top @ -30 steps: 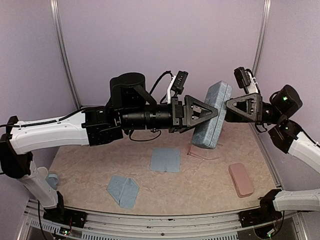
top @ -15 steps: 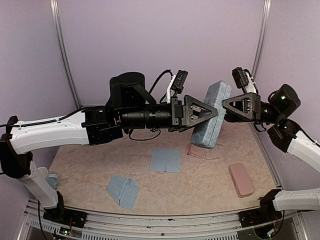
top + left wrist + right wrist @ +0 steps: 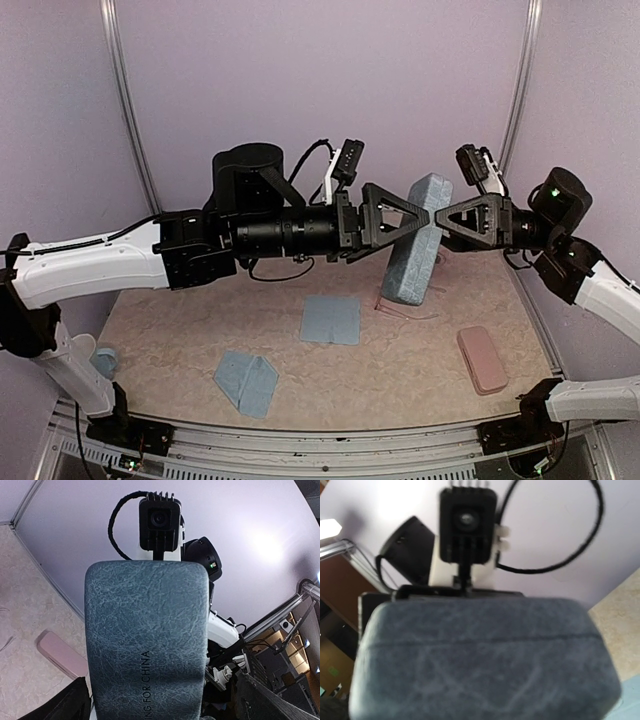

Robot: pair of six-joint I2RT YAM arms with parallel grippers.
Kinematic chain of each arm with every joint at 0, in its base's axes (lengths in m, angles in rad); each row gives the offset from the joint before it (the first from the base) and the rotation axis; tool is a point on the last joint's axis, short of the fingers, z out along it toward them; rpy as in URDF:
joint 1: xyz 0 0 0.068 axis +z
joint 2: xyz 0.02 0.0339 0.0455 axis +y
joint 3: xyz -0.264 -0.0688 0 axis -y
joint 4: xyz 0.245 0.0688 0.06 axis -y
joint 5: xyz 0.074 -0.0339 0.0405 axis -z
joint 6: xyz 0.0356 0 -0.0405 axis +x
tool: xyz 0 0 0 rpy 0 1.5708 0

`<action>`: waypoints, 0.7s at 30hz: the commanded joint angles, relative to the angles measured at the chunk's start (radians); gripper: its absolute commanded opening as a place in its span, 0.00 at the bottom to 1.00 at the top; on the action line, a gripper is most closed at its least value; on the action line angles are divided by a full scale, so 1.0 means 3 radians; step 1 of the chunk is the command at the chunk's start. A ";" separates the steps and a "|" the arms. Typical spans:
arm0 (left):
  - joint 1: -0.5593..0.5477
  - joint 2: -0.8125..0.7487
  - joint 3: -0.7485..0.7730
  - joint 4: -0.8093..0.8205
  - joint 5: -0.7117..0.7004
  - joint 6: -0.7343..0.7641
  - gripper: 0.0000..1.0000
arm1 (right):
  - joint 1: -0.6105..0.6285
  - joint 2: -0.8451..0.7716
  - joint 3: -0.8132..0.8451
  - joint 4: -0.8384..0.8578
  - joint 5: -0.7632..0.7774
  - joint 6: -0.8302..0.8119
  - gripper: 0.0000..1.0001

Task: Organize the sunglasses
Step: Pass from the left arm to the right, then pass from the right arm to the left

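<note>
A blue-grey oblong case [image 3: 410, 265] hangs in the air above the table's back, nearly upright and slightly tilted. My two grippers meet at its upper part. My left gripper [image 3: 424, 216] stands open around the case [image 3: 145, 640], with a gap showing between its right finger [image 3: 272, 702] and the case's side. My right gripper [image 3: 440, 215] is shut on the case [image 3: 480, 660], which fills the right wrist view and hides the fingers. One pair of sunglasses [image 3: 402, 308], thin pink-red frame with long arms, lies on the table under the case.
A pink case [image 3: 482, 360] lies at the right front, also showing in the left wrist view [image 3: 60, 652]. A flat light-blue cloth [image 3: 331, 319] is mid-table and a folded one [image 3: 246, 383] at the left front. Lilac walls close the back and sides.
My left jaws have widened off the case. Both grippers and the case have shifted a little left, and the case stands more upright.
</note>
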 commanded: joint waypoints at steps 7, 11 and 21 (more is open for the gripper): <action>-0.0064 0.0018 0.0163 -0.0464 -0.0200 0.0236 0.99 | -0.0020 0.0007 0.0221 -0.0273 0.0105 -0.0228 0.50; -0.0089 0.0077 0.0194 -0.0472 -0.0183 0.0250 0.97 | -0.0020 0.0012 0.0227 -0.0283 0.0105 -0.0232 0.49; -0.0099 0.0146 0.0221 -0.0462 -0.0025 0.0305 0.75 | -0.0020 0.0009 0.0233 -0.0365 0.0128 -0.0292 0.49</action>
